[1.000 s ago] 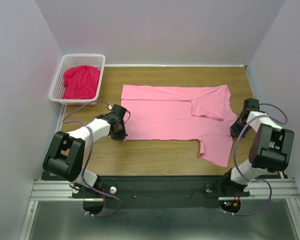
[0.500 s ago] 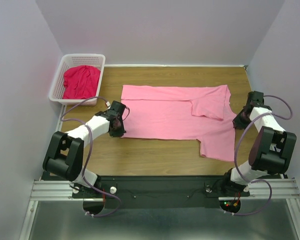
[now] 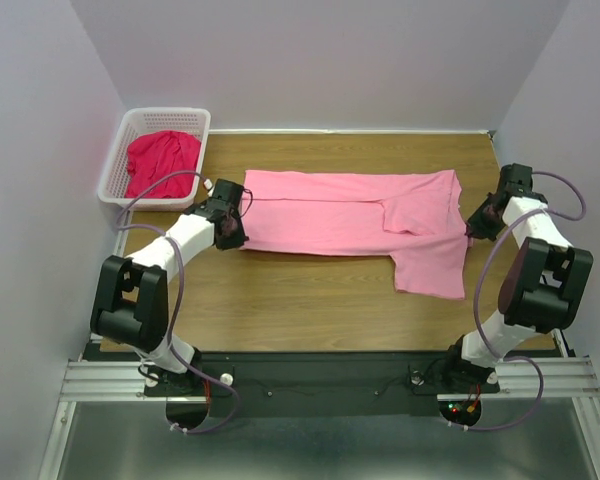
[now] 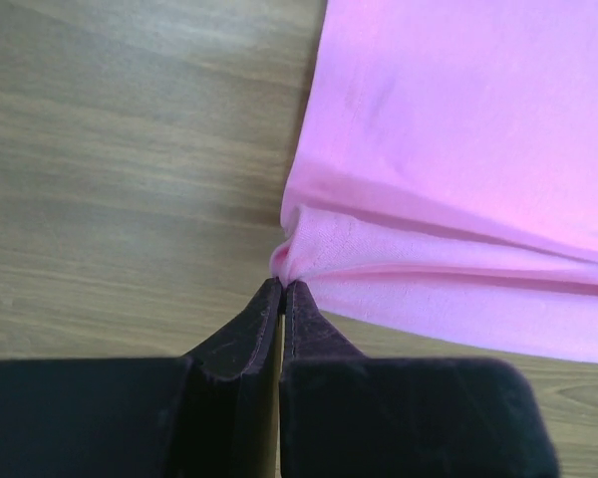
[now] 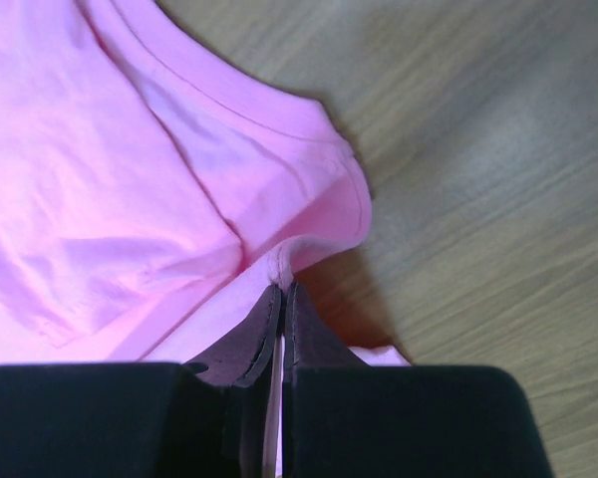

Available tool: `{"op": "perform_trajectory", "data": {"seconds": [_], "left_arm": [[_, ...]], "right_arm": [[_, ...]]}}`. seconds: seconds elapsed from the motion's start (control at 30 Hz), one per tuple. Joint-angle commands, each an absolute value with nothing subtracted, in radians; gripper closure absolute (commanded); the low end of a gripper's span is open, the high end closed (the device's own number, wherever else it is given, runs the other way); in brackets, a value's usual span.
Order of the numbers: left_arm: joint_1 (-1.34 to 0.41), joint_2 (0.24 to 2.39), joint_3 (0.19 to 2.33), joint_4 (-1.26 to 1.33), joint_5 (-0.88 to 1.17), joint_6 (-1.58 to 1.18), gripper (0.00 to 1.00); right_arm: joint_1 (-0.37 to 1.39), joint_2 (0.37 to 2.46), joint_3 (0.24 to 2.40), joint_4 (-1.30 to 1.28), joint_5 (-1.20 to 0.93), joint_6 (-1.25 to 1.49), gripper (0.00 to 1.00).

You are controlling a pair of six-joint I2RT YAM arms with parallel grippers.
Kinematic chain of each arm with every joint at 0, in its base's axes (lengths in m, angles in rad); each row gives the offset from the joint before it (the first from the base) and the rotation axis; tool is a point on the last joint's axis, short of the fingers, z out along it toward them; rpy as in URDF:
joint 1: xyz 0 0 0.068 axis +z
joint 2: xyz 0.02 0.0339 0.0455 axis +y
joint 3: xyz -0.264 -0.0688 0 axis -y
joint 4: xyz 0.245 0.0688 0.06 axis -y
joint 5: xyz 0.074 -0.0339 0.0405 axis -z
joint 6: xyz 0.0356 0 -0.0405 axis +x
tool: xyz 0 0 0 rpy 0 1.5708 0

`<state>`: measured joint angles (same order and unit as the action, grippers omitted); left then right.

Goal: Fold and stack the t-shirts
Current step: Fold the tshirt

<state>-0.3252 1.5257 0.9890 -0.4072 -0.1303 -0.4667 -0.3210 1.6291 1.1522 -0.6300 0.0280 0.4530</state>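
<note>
Left gripper and right gripper each pinch the pink t-shirt mid-fold — red t-shirt lies crumpled in the basket, far-left corner of the table — 0 stacked

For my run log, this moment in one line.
light pink cotton t-shirt: partly folded | left end effector: shut on it | right end effector: shut on it | crimson t-shirt: in white lattice basket
</note>
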Motion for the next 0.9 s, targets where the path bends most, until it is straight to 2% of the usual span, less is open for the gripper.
{"op": "perform_trajectory", "data": {"seconds": [0.0,0.5,0.87], "left_arm": [[-0.308,1.551,1.063,-0.411,-0.161,-0.439,1.0],[-0.304,1.704,1.141,-0.327,-0.149,-0.434,1.0],[-0.29,1.704,1.164,-0.325,-0.161,-0.428,1.0]], "right_arm": [[-0.328,1.647,1.226,-0.621,0.005,0.453,0.99],[-0.328,1.755,1.321,-0.621,-0.011,0.465,0.99],[-0.328,1.792,1.381,-0.62,-0.051,0.476,0.99]]}}
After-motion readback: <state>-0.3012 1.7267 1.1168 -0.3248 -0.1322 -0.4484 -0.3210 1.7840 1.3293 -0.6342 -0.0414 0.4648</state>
